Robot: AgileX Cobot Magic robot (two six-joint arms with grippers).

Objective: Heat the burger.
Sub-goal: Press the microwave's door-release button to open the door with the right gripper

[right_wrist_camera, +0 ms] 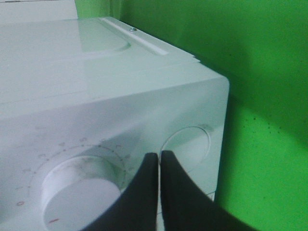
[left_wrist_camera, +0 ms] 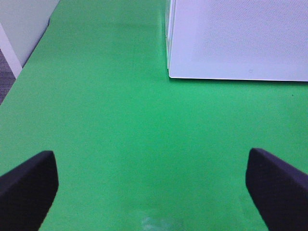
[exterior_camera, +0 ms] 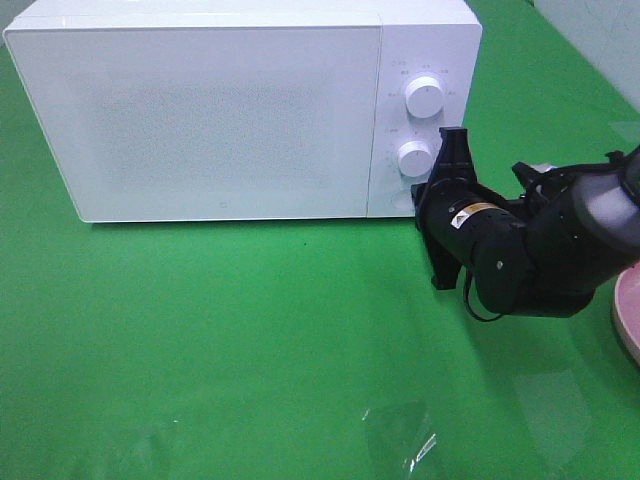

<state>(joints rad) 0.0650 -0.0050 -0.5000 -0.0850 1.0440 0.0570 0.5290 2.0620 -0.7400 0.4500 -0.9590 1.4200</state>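
The burger is out of view in all three views. A white microwave (exterior_camera: 220, 110) stands at the back of the green table with its door closed; its corner shows in the left wrist view (left_wrist_camera: 240, 38). My right gripper (exterior_camera: 420, 192) is shut with nothing in it. Its tips (right_wrist_camera: 159, 156) are close to the control panel, between the lower knob (right_wrist_camera: 77, 192) and a round button (right_wrist_camera: 187, 144). I cannot tell whether they touch the panel. My left gripper (left_wrist_camera: 153, 192) is open and empty above bare green table, short of the microwave's left front corner.
The upper knob (exterior_camera: 425, 97) and lower knob (exterior_camera: 414, 157) sit on the microwave's right panel. A pink round plate (exterior_camera: 628, 310) pokes in at the right edge. A shiny clear patch (exterior_camera: 400, 440) lies near the front. The table's left edge (left_wrist_camera: 14, 72) is in the left wrist view.
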